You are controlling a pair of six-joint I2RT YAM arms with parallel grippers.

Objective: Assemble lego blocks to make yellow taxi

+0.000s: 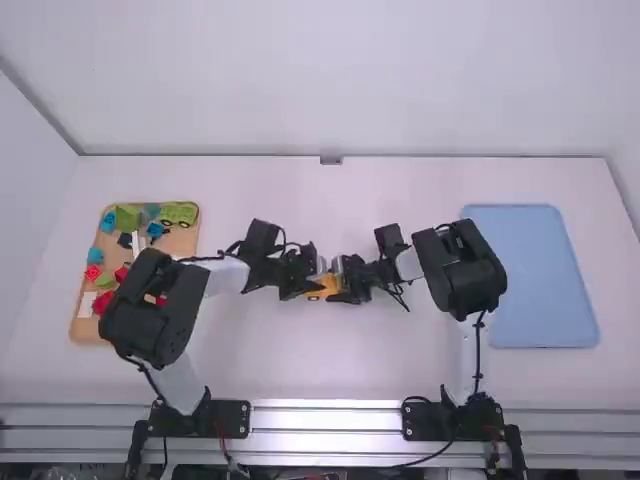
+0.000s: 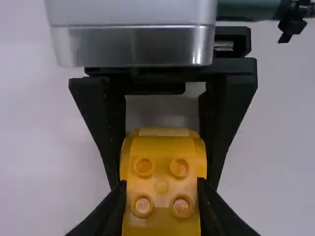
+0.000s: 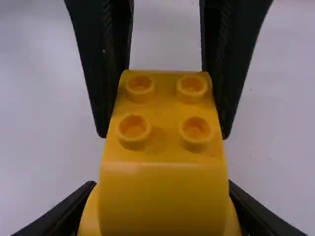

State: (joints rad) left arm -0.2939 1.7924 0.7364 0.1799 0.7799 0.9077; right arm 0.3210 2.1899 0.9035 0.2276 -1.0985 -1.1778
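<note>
Low at the middle of the table in the high view, the left gripper (image 1: 306, 286) and the right gripper (image 1: 346, 283) face each other across yellow taxi bricks (image 1: 324, 288). In the left wrist view, my left gripper (image 2: 161, 189) is shut on the sides of a yellow brick (image 2: 161, 164) with several studs. The right wrist view has my right gripper (image 3: 161, 194) shut on the wider, rounded part of the yellow piece (image 3: 163, 191); the left gripper's fingers press its studded part. I cannot tell where one brick ends and another begins.
A wooden tray (image 1: 92, 328) at the far left holds loose red, blue and green blocks and a green wheeled piece (image 1: 179, 213). A blue tray (image 1: 530, 275) lies at the right of the table. Both forearms span the space between the trays.
</note>
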